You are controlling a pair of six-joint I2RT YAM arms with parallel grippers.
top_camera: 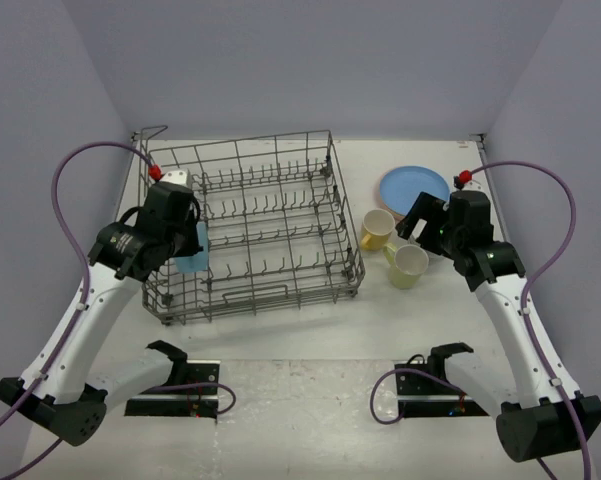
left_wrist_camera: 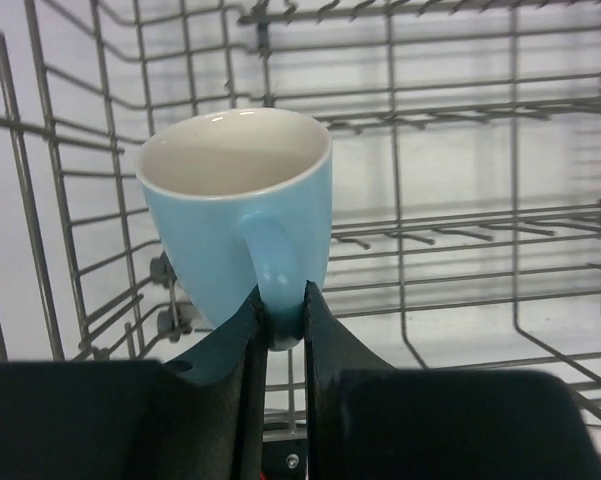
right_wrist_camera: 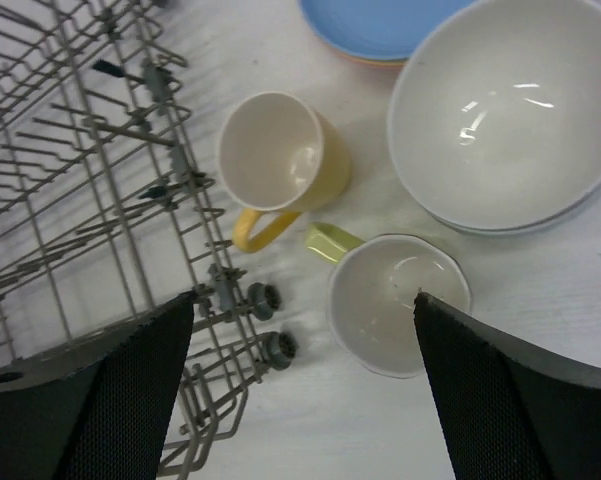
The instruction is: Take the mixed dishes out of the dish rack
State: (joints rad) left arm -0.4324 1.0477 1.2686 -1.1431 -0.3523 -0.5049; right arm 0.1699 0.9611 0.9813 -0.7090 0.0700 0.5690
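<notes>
The grey wire dish rack (top_camera: 265, 225) stands mid-table and holds no dishes that I can see. My left gripper (top_camera: 187, 237) is at its left wall, shut on the handle of a light-blue mug (top_camera: 193, 257). In the left wrist view the mug (left_wrist_camera: 230, 200) hangs upright from my left gripper (left_wrist_camera: 280, 315), above the rack wires (left_wrist_camera: 450, 110). My right gripper (top_camera: 421, 222) is open and empty. In the right wrist view it (right_wrist_camera: 305, 320) hovers over a yellow mug (right_wrist_camera: 280, 160) and a pale green mug (right_wrist_camera: 395, 300).
A blue plate (top_camera: 412, 185) lies on other plates at the right, next to stacked white bowls (right_wrist_camera: 510, 110). The yellow mug (top_camera: 377, 230) and the pale green mug (top_camera: 408, 265) stand just right of the rack's corner (right_wrist_camera: 230, 300).
</notes>
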